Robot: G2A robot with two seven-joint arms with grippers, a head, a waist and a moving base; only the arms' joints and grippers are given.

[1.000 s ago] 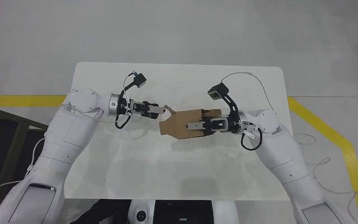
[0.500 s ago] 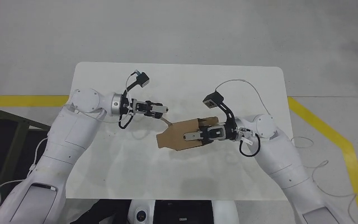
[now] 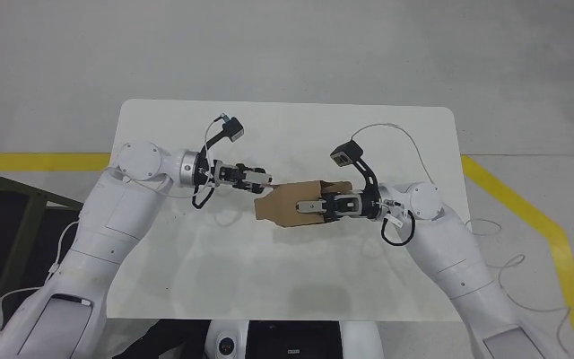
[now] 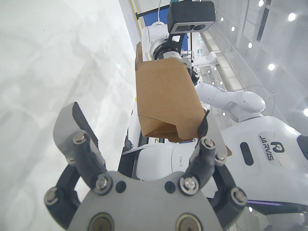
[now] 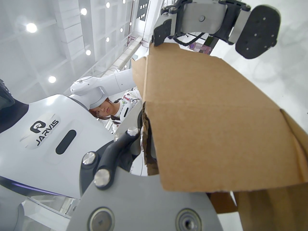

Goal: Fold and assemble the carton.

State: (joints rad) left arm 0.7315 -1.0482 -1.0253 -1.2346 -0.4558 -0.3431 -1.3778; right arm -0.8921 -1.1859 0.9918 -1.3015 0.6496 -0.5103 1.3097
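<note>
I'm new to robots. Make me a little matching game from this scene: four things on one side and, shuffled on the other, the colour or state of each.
Things:
1. left gripper
2. right gripper
3. carton
4. table

Colours or states:
A. brown
B. white
C. open
D. shut on the cardboard

Pairs: 1-C, 2-D, 3-A, 4-B.

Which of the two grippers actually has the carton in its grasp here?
The right gripper, shut on the carton; the left gripper is open, fingers spread at the carton's opposite end.
</note>
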